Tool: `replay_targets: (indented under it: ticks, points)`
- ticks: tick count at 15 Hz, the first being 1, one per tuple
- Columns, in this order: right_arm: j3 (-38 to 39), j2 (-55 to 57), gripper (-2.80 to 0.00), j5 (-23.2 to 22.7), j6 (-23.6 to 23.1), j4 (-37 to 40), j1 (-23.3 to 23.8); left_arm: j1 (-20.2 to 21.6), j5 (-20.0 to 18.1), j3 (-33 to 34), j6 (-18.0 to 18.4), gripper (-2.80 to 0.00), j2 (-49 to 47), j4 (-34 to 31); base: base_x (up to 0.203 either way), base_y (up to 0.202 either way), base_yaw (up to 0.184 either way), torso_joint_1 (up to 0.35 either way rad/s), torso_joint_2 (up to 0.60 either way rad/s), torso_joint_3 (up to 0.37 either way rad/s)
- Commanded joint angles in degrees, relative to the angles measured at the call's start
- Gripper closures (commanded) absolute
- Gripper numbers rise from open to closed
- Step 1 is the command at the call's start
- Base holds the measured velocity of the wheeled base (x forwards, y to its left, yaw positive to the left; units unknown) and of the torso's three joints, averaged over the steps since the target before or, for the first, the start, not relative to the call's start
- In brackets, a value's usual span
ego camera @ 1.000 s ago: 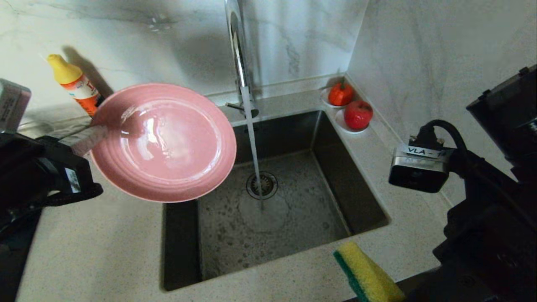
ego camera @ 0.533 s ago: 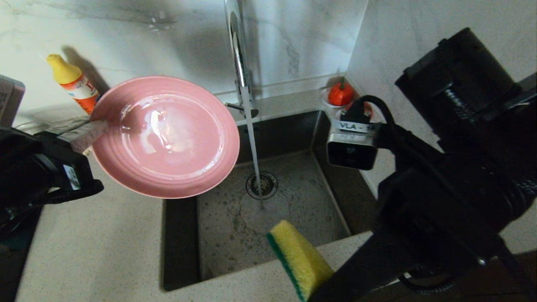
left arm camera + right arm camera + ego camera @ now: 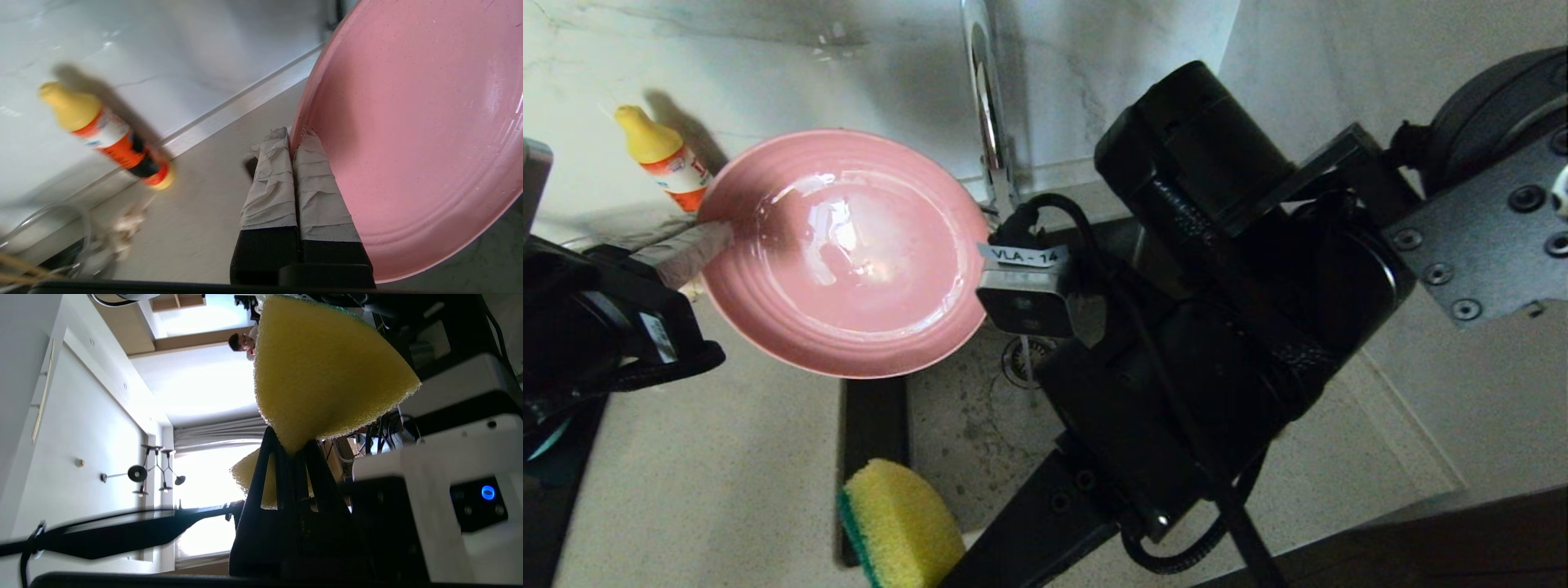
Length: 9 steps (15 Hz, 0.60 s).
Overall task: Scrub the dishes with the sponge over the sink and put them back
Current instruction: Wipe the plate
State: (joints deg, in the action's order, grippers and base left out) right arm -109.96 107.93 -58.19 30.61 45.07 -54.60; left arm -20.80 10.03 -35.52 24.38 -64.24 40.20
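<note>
Right arm (image 3: 1176, 327) hides much of sink (image 3: 964, 425); right gripper (image 3: 292, 451) pinches sponge (image 3: 903, 523), left gripper (image 3: 296, 139) clamps plate (image 3: 841, 253) rim.

Both arms are built of matte black housings. The right arm (image 3: 1217, 327) is seen as bulky rounded black segments joined to a flat grey metal plate (image 3: 1486, 237) studded with dark round screws. A small boxy wrist camera (image 3: 1023, 302) in silver and black is mounted on it, tagged with a white label reading "VLA - 14", and black cables are looped above and below it. The left gripper's fingers (image 3: 278, 183) are wrapped in creased white tape over black bases — the right gripper's fingers (image 3: 286, 490) are bare black, with open slots.
</note>
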Motion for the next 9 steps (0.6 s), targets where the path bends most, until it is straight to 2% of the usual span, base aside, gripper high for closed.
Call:
replay_targets:
  ticks: [1,4,9]
  points:
    - [-0.7,3.3,0.0,-0.4,0.2,-1.3,-0.7,-2.3,0.1,0.2,0.1,0.0,0.3,0.1,0.0,0.0,0.0,0.0,0.0,0.0]
    - [-0.7,4.2,0.0,-1.2,0.2,-2.0,-0.7,-3.3,0.1,-0.2,0.1,0.0,-0.2,0.1,0.0,0.0,0.0,0.0,0.0,0.0]
    - [-0.7,5.4,0.0,-2.0,0.1,-3.3,-0.7,-8.6,0.9,-1.7,0.1,0.0,-0.8,-0.3,0.0,0.0,0.0,0.0,0.0,0.0]
